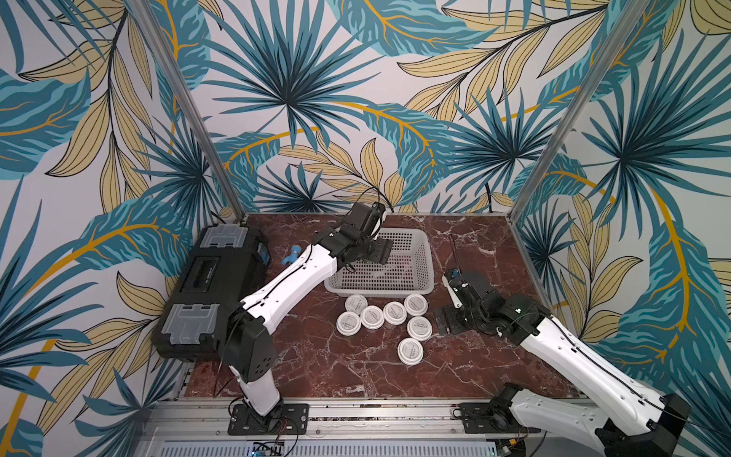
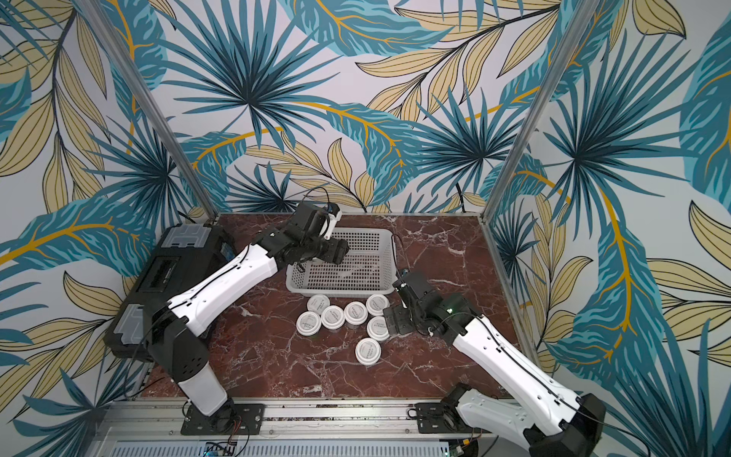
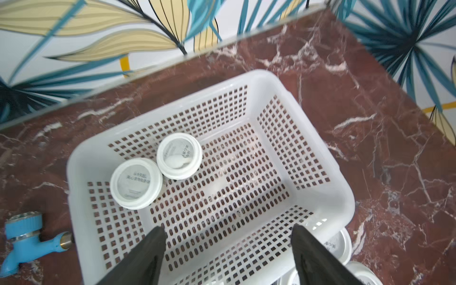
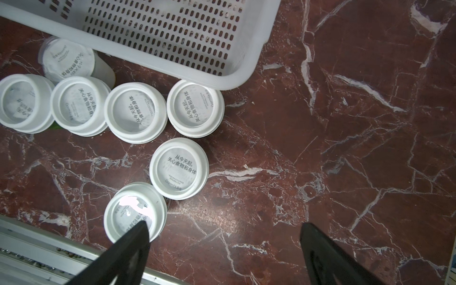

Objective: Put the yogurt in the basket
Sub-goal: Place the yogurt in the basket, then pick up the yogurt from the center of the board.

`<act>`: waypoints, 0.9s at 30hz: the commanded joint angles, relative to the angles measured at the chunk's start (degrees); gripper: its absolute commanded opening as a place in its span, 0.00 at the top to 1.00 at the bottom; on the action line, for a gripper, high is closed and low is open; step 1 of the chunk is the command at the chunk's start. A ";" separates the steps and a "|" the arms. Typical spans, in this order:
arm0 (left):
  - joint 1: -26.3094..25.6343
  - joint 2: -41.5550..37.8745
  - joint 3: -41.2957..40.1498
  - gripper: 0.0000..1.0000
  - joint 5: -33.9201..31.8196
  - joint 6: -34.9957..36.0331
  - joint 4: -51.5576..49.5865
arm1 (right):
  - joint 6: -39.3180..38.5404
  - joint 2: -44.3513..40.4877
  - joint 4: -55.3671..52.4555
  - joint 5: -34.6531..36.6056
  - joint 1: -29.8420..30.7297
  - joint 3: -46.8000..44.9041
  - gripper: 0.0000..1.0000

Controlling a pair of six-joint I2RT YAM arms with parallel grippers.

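Note:
The white perforated basket stands at the back middle of the marble table. In the left wrist view two yogurt cups sit upright and side by side in one corner of the basket. My left gripper hovers open above the basket with nothing between its fingers. Several more yogurt cups stand clustered on the table just in front of the basket. My right gripper is open beside that cluster. One of its fingers overlaps the nearest cup.
A large black toolbox lies along the table's left side. A small blue fitting rests between the toolbox and the basket. Bare marble lies to the right of the cups. A metal rail borders the front edge.

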 commanded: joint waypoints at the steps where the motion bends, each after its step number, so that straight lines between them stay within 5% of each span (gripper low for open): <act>1: 0.13 -6.33 -11.11 0.15 -4.61 -3.67 10.75 | 2.26 -1.73 -3.51 -2.94 0.59 0.93 0.00; 7: 1.86 -19.16 -32.59 0.15 -3.39 -11.15 24.50 | 3.47 1.10 -6.92 -4.15 2.34 1.94 0.00; 16: 2.65 -33.16 -46.34 0.15 -9.08 -8.78 30.50 | 5.46 7.32 -7.23 -1.45 8.34 3.92 0.01; 27: 2.98 -32.94 -47.78 0.15 -9.97 -8.85 32.37 | 12.16 10.93 0.58 0.24 19.13 -0.64 0.00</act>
